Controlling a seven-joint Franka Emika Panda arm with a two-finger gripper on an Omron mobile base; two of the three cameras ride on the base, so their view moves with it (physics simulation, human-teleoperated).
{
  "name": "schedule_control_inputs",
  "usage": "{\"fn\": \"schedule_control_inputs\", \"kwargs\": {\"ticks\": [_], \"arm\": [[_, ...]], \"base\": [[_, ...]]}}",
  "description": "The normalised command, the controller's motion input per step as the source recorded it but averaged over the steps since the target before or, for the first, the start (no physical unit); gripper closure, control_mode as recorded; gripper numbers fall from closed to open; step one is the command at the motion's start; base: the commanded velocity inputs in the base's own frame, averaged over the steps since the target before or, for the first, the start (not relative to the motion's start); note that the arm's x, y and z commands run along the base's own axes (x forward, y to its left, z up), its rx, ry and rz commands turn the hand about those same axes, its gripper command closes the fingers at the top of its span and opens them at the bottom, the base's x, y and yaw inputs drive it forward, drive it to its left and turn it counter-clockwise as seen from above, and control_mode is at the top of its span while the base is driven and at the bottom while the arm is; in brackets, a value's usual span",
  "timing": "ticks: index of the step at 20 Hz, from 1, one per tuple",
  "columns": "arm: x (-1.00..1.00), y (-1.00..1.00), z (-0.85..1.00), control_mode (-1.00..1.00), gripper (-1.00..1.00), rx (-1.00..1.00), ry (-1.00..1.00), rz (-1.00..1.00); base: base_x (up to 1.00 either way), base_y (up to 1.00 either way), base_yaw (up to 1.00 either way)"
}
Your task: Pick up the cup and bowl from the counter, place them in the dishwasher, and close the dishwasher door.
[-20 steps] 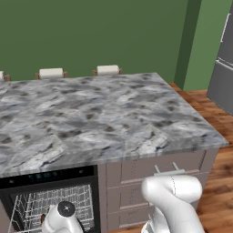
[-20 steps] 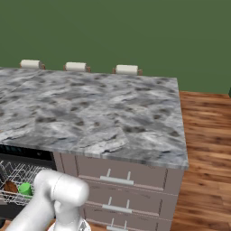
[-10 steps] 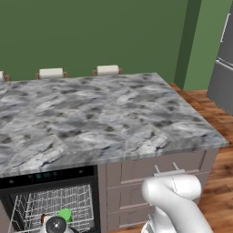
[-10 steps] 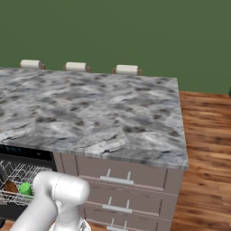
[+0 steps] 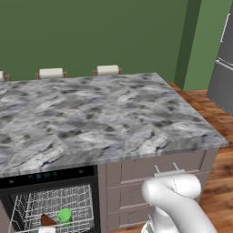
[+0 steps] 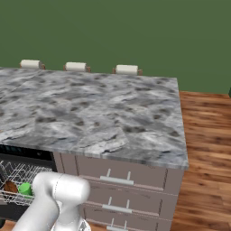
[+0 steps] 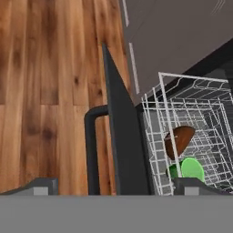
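While both dishes sit loaded, the closing step is judged to be the one in hand.

Item 1: small bright green tapered plastic cup [image 5: 64,215]. Stands in the white wire rack [image 5: 52,205], toward its front. In the hand view it lies just beside the bowl.

Item 2: small shallow reddish-brown wood-like bowl [image 7: 179,140]. Rests tilted on edge among the rack wires, next to the cup; whether the two touch cannot be told.

Item 3: black built-in dishwasher [image 5: 50,175] with a dark control strip of small teal lights. Set under the large grey-and-white marbled stone counter [image 5: 100,118], left of the taupe-brown drawers with silver bar handles [image 6: 117,180]. Cavity open, rack drawn out.

Item 4: flat dark grey dishwasher door [image 7: 124,136]. Seen edge-on in the hand view, swung down and open, with its dark bar handle [image 7: 93,145] on the outer face above the wooden plank floor [image 7: 50,68].

Item 5: two-finger gripper [image 7: 116,186]. Fingers spread wide, one tip on either side of the door's edge, pinching nothing; contact with the door cannot be told.

Next move, as judged: bring the hand against the outer face or handle and push the door up until it shuts flush. The drawn-out rack may block it unless it slides in.
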Motion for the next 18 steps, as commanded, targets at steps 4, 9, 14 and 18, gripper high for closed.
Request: {"fn": "schedule_control_inputs", "kwargs": {"ticks": [4, 9, 14, 18], "arm": [[-0.13, 0.00, -0.02, -1.00, -1.00, -0.07, -0.15, 0.02], [-0.08, 0.00, -0.27, -1.00, -1.00, -0.06, -0.12, 0.01], [-0.02, 0.00, -0.27, -1.00, -1.00, -0.07, -0.10, 0.00], [0.00, 0.00, -0.30, -1.00, -1.00, -0.08, -0.07, 0.00]], "base": [[0.00, 0.00, 0.00], [0.00, 0.00, 0.00], [0.00, 0.00, 0.00], [0.00, 0.00, 0.00]]}}
